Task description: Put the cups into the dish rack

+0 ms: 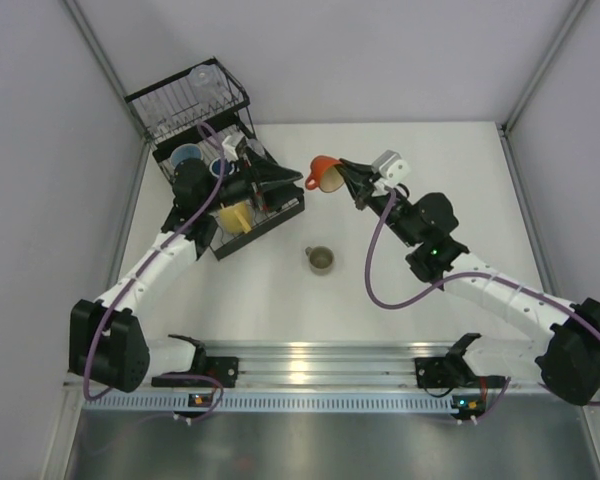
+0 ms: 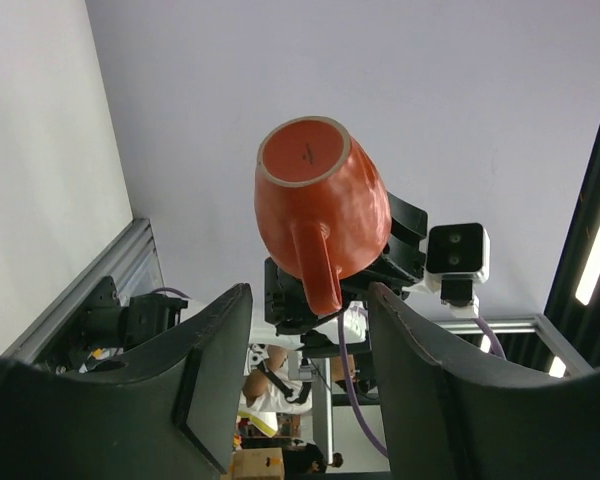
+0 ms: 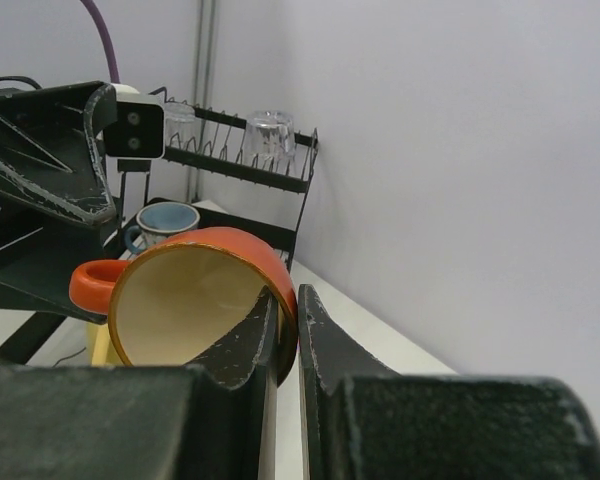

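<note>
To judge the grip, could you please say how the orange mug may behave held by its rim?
The orange mug looks rigid and glossy, so it may slip from the right gripper pinching its rim. Its handle could make it pivot.

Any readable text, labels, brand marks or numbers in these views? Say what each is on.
No text reads legibly in any view.
Underside of the orange-red mug: a small dark mark at the centre, seen in the left wrist view, too small to read.
</note>
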{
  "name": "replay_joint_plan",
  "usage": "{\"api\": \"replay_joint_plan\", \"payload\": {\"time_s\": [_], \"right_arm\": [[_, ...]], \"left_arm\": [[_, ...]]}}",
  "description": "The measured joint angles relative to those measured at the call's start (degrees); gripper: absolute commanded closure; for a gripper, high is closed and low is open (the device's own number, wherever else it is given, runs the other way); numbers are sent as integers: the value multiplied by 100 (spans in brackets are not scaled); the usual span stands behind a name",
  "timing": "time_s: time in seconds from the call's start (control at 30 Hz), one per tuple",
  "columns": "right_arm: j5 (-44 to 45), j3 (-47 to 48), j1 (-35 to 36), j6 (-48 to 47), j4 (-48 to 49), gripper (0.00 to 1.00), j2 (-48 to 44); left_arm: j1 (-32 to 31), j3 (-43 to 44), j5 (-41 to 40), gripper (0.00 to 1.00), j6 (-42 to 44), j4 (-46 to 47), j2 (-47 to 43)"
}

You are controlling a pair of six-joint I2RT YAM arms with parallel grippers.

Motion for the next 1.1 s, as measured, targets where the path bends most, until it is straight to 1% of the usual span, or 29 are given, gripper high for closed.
{"api": "replay_joint_plan", "payload": {"time_s": [0.23, 0.47, 0.57, 0.67, 0.7, 0.73, 0.77, 0.83, 0.93, 0.97, 1.03, 1.1], "right_arm": [[4, 0, 170, -227, -63, 100, 2], [42, 0, 310, -361, -66, 100, 61], [83, 2, 376, -448, -83, 100, 101], [125, 2, 422, -492, -85, 100, 111], [133, 2, 437, -498, -85, 100, 111], [133, 2, 452, -503, -85, 100, 111], [133, 2, 472, -538, -85, 100, 114], [175, 2, 518, -588, -57, 100, 118], [232, 2, 560, -621, -13, 100, 122], [232, 2, 568, -647, -9, 100, 125], [238, 0, 570, -682, -22, 100, 136], [247, 0, 570, -686, 4, 100, 153]], "left_arm": [[-42, -63, 0, 45, -50, 9, -2], [-149, -251, -2, 48, -120, 52, -44], [-155, -369, -2, 53, -219, 72, -72], [-155, -389, -24, 55, -308, 96, -127], [-160, -393, -28, 58, -332, 96, -155], [-162, -402, -39, 58, -350, 111, -186], [-166, -422, -50, 63, -413, 173, -216], [-173, -511, -74, 70, -577, 341, -273], [-175, -732, -138, 83, -870, 654, -328], [-177, -798, -162, 92, -981, 723, -328], [-179, -841, -188, 100, -1095, 765, -328], [-186, -868, -229, 100, -1193, 815, -328]]}}
